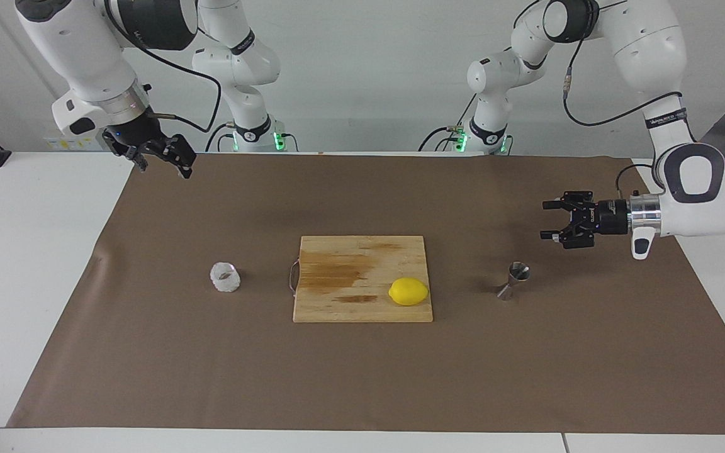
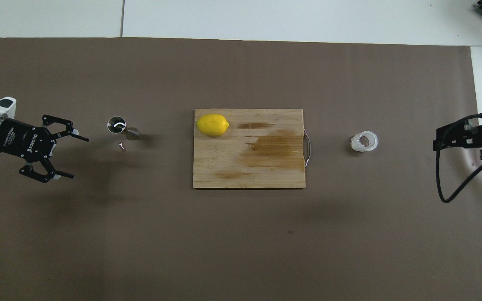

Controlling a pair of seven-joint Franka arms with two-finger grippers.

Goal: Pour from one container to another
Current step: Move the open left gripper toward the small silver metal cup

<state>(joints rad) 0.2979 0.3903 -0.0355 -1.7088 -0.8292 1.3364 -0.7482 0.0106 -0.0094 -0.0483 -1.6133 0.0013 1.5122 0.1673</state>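
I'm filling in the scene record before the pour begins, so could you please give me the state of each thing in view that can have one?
Glass cup: upright on the brown mat, untouched.
Jigger: upright on the mat, untouched.
Lemon: whole, lying on the board.
Board: flat, stained, handle toward the cup.
Left gripper: open, in the air beside the jigger.
Right gripper: open, raised over the mat's edge, waiting.
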